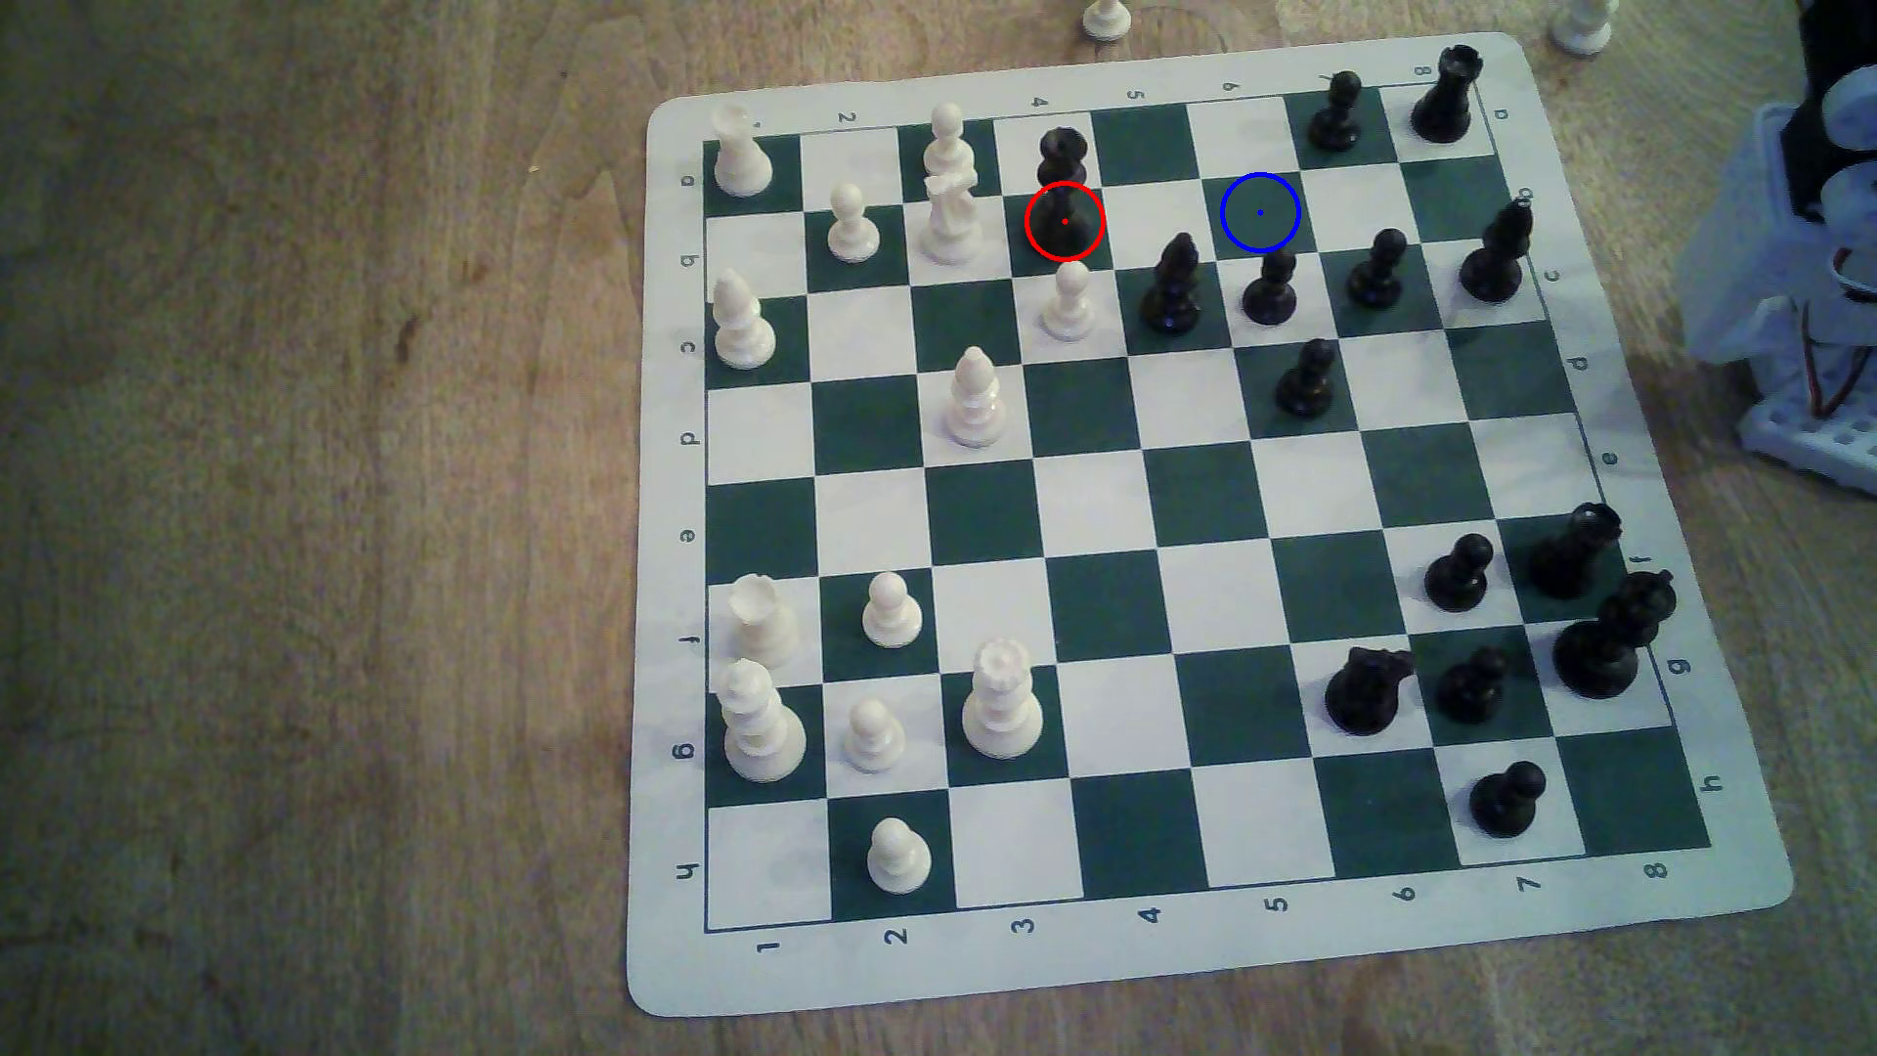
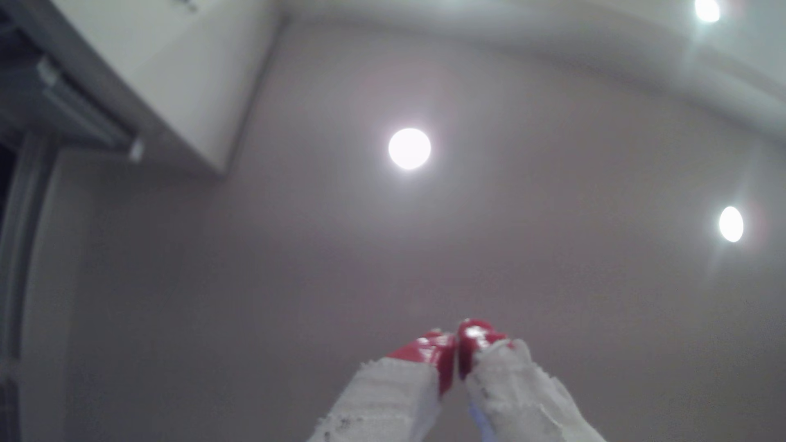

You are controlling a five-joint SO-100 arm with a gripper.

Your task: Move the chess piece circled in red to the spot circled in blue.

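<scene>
The chess piece (image 1: 1063,162) is black with a lumpy head and stands near the board's far edge in the exterior view, its base inside a red ring. The spot (image 1: 1259,212) is a bare dark green square with a blue ring and centre dot, two squares toward the exterior view's right in the same row. In the wrist view my gripper (image 2: 457,350) points up at the ceiling. Its red-tipped fingers (image 2: 429,350) are pressed together with nothing between them. The arm's white and black body (image 1: 1818,254) sits folded beside the board at the exterior view's right edge, far from the piece.
A white knight (image 1: 950,218) stands left of the circled piece and a white pawn (image 1: 1069,300) just in front of it. A black bishop (image 1: 1173,284) and a black pawn (image 1: 1270,287) stand close in front of the blue ring. Two white pieces (image 1: 1105,18) lie off the board.
</scene>
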